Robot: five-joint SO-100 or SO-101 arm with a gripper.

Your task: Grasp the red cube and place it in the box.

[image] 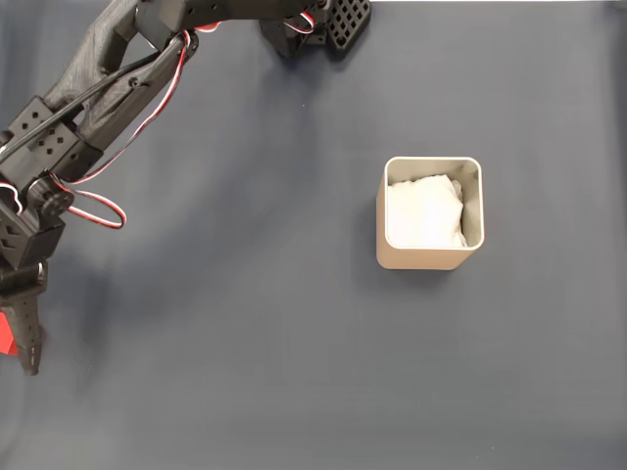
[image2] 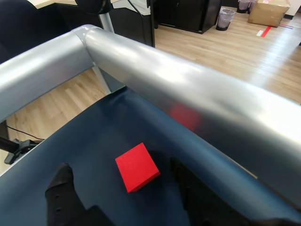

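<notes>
Here I am at the far left edge of the dark blue mat (image: 294, 343), fingers spread wide, and the red cube (image2: 137, 167) sits right between them in the wrist view, not yet touched on either side. One finger (image2: 61, 193) stands at about eight o'clock of the cube, the other at three o'clock. My gripper (image2: 124, 197) is low over the mat, so I judge the approach is nearly done, but the squeeze has not happened.

In the fixed view, a sliver of red shows at the edge, just beside my gripper (image: 24, 338). The box (image: 430, 259) stands well apart, off toward two o'clock from me, white crumpled lining inside, no cube in it. So the grasp, the lift, the carry across and the drop are all still ahead.

The mat is smooth and plain. A shiny metal rail (image2: 188, 94) frames the table corner, catching a red reflection. Beyond it there is pale wooden flooring (image2: 225, 42), dark cabinets, a waste bin (image2: 226, 17) and a cardboard carton (image2: 269, 12).
</notes>
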